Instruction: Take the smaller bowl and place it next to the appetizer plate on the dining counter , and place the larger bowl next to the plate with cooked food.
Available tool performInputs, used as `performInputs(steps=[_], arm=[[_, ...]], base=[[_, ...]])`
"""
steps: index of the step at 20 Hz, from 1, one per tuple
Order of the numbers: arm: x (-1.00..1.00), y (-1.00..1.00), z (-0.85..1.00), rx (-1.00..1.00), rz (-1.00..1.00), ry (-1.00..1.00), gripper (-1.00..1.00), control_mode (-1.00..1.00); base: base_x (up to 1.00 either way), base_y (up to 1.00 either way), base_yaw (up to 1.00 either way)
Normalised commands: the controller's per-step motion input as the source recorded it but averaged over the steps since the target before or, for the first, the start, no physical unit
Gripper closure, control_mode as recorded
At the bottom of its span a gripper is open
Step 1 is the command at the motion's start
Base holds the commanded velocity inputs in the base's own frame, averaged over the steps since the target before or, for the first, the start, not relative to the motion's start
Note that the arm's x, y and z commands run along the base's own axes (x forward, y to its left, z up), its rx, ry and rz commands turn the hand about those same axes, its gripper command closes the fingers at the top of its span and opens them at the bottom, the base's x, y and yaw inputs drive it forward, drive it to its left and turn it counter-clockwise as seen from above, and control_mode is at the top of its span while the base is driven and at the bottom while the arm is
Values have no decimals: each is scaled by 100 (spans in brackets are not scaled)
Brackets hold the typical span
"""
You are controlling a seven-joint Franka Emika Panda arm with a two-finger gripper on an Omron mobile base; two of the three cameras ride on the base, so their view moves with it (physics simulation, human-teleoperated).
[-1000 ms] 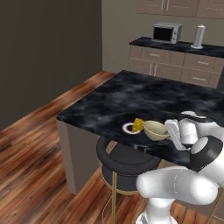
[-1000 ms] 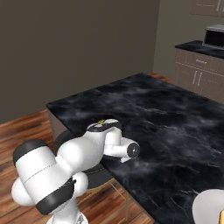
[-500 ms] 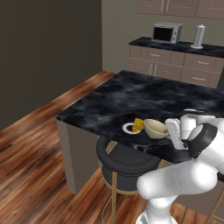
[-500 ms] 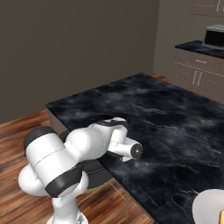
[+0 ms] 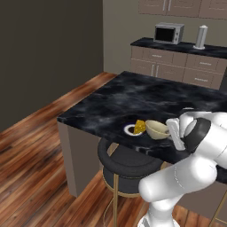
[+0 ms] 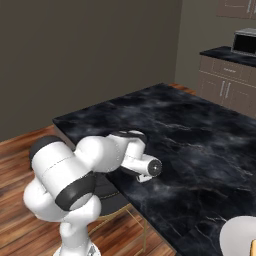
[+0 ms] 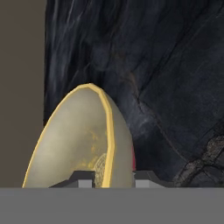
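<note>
Pincer (image 7: pixel 107 180) clamped on the rim of the smaller bowl (image 5: pixel 158 129): in the hand view I see one finger (image 7: pixel 85 178) inside the wall and the other outside it, with the cream-yellow rim running up between them. The bowl thus lies directly ahead of the pincer, along its pointing axis, its mouth turned to one side of that view.

In the left base view I read the bowl as sitting low over the dining desk (image 5: pixel 133 99), at or just above the marble; I cannot tell whether its base touches. The appetizer plate (image 5: pixel 133 129), with its yellow wedge, lies just beyond the bowl on the side away from the pincer, the two nearly touching.

The relation that governs my next move is this line: pincer, bowl, plate, in that order along the front edge of the desk. I judge the first placement almost complete. Release should be a parting of the fingers and a retreat back along the same axis, away from the plate, so that the bowl is not dragged.
</note>
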Motion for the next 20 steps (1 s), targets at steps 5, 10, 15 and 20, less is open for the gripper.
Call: performInputs(steps=[5,10,15,20], arm=[[0,10,-10,0,0,-5,-100,-100],[-3,1,4,0,0,-14,-100,-100],[-35,0,65,1,2,-6,-100,-100],[-78,-7,94,-29,4,8,-100,-100]], base=[[0,0,0],[0,0,0],[0,0,0],[0,0,0]])
